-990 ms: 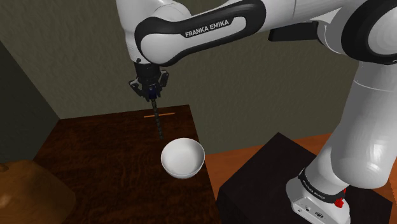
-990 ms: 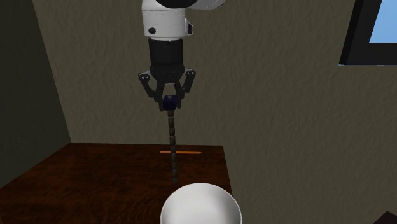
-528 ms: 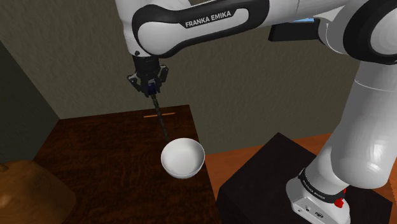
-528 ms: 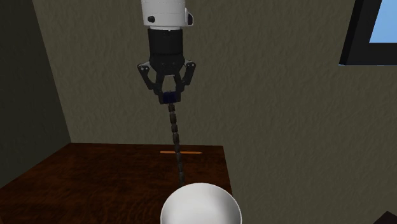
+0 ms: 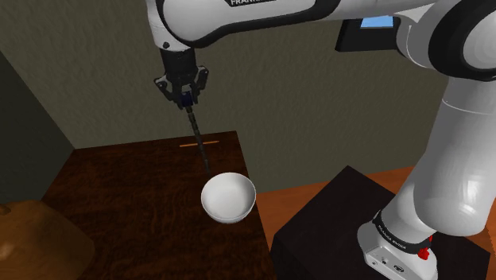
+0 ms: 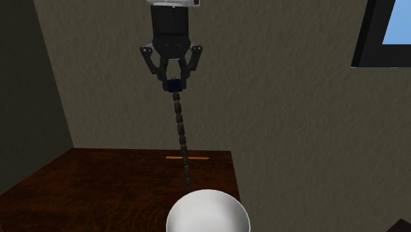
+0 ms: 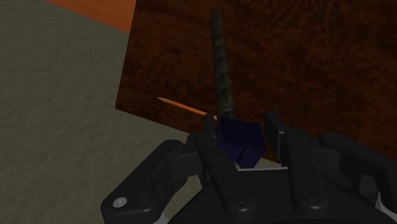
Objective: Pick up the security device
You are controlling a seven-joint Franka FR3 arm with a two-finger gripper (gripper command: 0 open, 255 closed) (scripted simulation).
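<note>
1. The wall (image 6: 296,118) behind the gripper is plain grey-olive. A dark-framed window (image 6: 388,33) with a blue pane sits off to the gripper's side in the second exterior view, and an orange-brown floor (image 5: 294,199) lies far below it.
2. The white arm (image 5: 469,143) reaches from its black stand (image 5: 334,223) and points the gripper (image 5: 187,99) (image 6: 174,84) (image 7: 240,137) straight down, high above the table.
3. The dark wooden table (image 5: 143,207) (image 6: 99,178) (image 7: 305,63) lies well below the gripper, with its far edge against the wall.
4. A white bowl (image 5: 228,196) (image 6: 209,212) stands on the table below the gripper, nearer the stand. What shows of its inside is smooth white.
5. The lock (image 5: 197,137) (image 6: 182,138) (image 7: 222,70) hangs in the air from the gripper. The two black fingers are clamped on its dark blue body, and that body is the top end. Its long, dark, segmented cable runs down from the fingers, close to upright with a slight lean toward the bowl. The free tip points at the table and ends near the bowl's rim, outside the bowl. I cannot tell whether the tip touches anything.
6. A thin orange pencil (image 5: 199,144) (image 6: 188,159) (image 7: 181,106) lies flat on the table below the gripper, along the far edge by the wall.
</note>
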